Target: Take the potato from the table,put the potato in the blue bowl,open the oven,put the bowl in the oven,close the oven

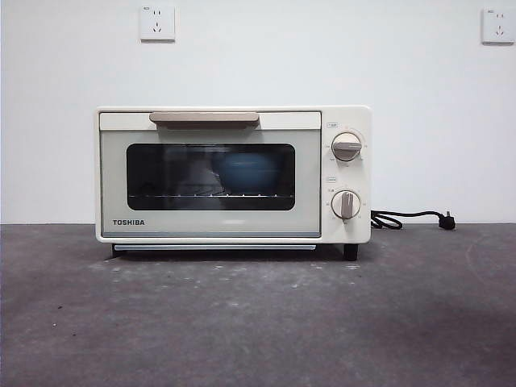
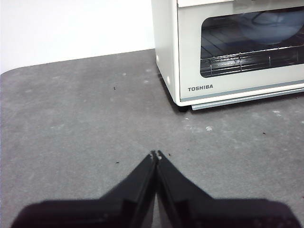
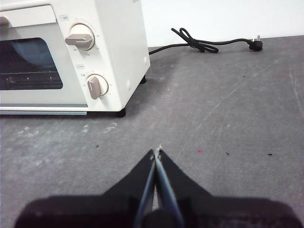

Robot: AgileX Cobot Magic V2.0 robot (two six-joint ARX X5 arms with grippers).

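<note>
Oven: we count one oven (image 1: pixel 233 175), cream-white, standing on the table (image 1: pixel 258 322) with its dark glass door closed and the beige bar handle (image 1: pixel 204 118) across the top of the door.
Knobs: two round knobs (image 1: pixel 347 147) — one above the other — on the panel beside the door.
Blue bowl: we see one blue bowl (image 1: pixel 246 172) through the glass, resting on the wire rack (image 1: pixel 211 195) inside the oven; the left wrist view shows it too, pale behind the door.
Potato: we cannot make it out; the glass is too dark to tell what the bowl holds.
Left tool: the left tool (image 2: pixel 156 155) hangs low over bare table, well apart from the oven's front corner, its two black jaws pressed tip to tip with nothing between them.
Right tool: the right tool (image 3: pixel 156 153) hangs over the table off the oven's knob side, jaws likewise closed together and holding nothing.
Cord: one black power cord (image 1: pixel 409 218) lies coiled on the table to the right of the oven, plug free.
Sockets: two white wall sockets (image 1: pixel 157 22) on the wall above.
</note>
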